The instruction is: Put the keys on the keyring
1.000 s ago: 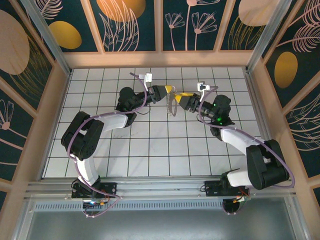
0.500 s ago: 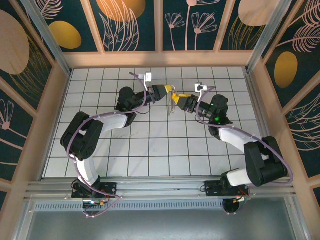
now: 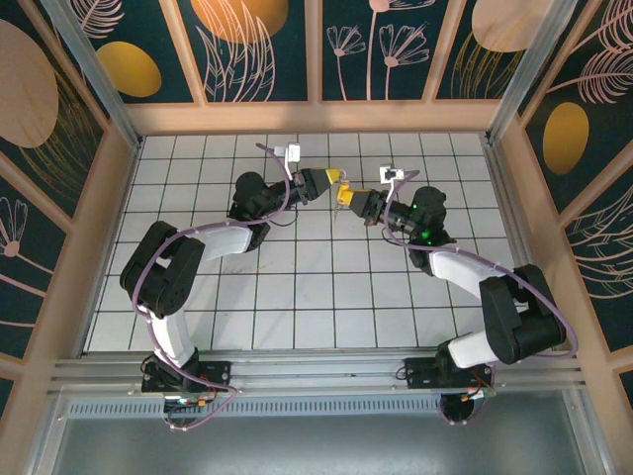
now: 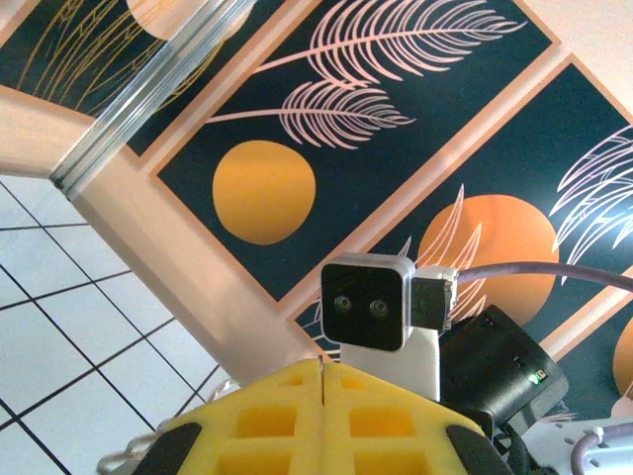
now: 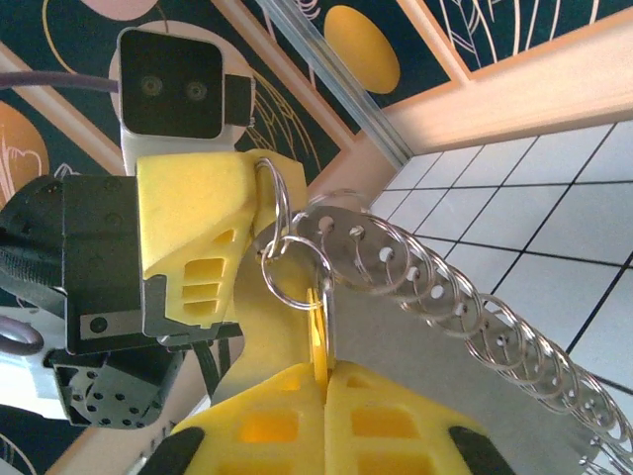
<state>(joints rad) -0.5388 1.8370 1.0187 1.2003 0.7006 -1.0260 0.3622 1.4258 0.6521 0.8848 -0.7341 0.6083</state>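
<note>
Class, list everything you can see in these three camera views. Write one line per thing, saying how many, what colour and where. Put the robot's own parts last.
keyring: one, pale grey band with a row of silver rings along one edge, held up between the two grippers.
table: one, white tiles with dark lines, under the arms.
wall panels: several, dark teal with orange discs and pale leaf drawings, around the table.
wrist cameras: two, pale body with dark face, one on each wrist.
left gripper: one, yellow fingers, shut on a ring at the keyring's end.
right gripper: one, yellow fingers, shut on a thin yellow key at the ring.
arms: two, white and black with purple cables, bases at the near edge.
</note>
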